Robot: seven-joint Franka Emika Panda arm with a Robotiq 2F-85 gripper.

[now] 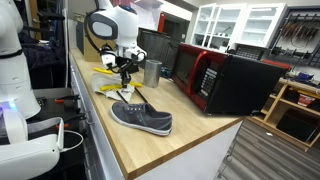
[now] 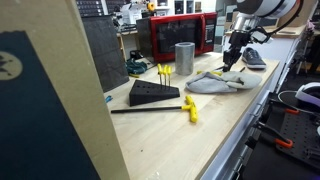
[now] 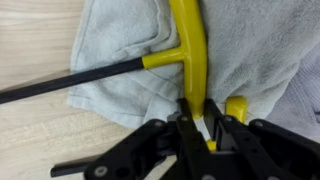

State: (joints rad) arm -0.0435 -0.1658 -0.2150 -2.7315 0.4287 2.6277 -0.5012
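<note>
My gripper (image 3: 197, 118) is shut on the yellow T-handle of a tool (image 3: 187, 45) with a black shaft that runs off to the left. The tool lies on a crumpled grey-white towel (image 3: 110, 50). A second yellow handle (image 3: 236, 107) shows just right of my fingers. In both exterior views my gripper (image 1: 124, 72) (image 2: 229, 62) is down at the towel (image 1: 108, 88) (image 2: 212, 82) on the wooden counter (image 1: 150, 145) (image 2: 200, 135).
A grey shoe (image 1: 141, 119) (image 2: 254, 58) lies on the counter near the towel. A metal cup (image 1: 152, 72) (image 2: 184, 58) and a red and black microwave (image 1: 228, 80) (image 2: 180, 33) stand behind. A black rack (image 2: 153, 93) of yellow tools and a loose yellow-handled tool (image 2: 188, 109) lie further along.
</note>
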